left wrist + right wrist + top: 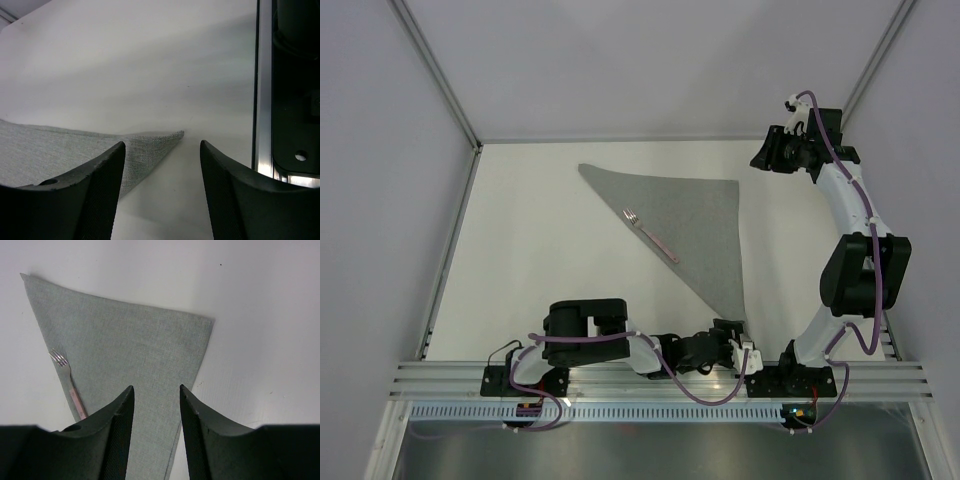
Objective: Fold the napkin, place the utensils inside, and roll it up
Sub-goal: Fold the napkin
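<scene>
The napkin (690, 225) lies flat on the table (540, 250), folded into a triangle. One corner points to the far left, one to the far right, and the third is nearest the arm bases. A fork (650, 232) lies along the napkin's long slanted edge, right at that edge. Its tines point toward the napkin's far-left corner and its handle toward the near corner.

The left fingers (85, 200) are low at the napkin's near corner and stand well apart. In the left wrist view the tip of that corner pokes into the gap between them, and the cloth runs behind one finger. The other finger is clear of the napkin, over bare table. Nothing is pinched, and I cannot tell whether the finger in front of the cloth touches it.

The right fingers (115, 435) are raised off the table beyond the napkin's far-right corner. They are parted by a moderate gap with nothing between them. The right wrist view looks down past them onto the napkin, with the fork at the napkin's slanted edge.
</scene>
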Tool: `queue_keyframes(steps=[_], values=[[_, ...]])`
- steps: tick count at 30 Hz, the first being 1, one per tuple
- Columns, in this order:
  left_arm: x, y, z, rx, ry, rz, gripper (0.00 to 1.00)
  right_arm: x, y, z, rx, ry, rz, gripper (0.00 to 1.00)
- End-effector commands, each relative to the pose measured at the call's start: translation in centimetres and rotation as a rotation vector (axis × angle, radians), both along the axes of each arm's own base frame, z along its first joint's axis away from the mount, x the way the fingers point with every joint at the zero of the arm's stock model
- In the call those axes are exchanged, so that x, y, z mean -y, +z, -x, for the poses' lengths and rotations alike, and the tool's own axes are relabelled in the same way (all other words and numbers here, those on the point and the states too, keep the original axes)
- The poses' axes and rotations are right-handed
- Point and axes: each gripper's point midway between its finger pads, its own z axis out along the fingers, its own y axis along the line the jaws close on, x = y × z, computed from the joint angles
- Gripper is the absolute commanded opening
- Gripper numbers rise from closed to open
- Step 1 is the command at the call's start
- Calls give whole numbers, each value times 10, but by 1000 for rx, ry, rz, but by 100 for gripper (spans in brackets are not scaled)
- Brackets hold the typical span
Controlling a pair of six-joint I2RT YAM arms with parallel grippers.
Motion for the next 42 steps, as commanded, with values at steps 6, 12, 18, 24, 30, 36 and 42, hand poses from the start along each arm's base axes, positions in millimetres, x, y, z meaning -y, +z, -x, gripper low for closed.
queue_keyframes(steps=[6, 12, 18, 24, 30, 36, 42], values=[[10, 5, 1, 32, -9, 27, 59, -1, 10, 1, 25, -4, -25, 47], [12, 0, 2, 25, -20, 12, 52, -1, 10, 0, 24, -5, -28, 46], [14, -7, 4, 13, -32, -10, 42, 0, 9, 0, 23, -6, -29, 45], [15, -9, 4, 3, -33, -19, 31, -1, 8, -1, 24, -6, -30, 43], [14, -2, -5, -25, -4, 7, 2, -1, 6, -1, 17, -5, -29, 43], [15, 23, -11, -95, 20, 80, 2, -1, 4, -2, 11, -7, -33, 42], [6, 77, -34, -281, 70, 247, 2, -1, 4, -2, 12, -4, -28, 43]])
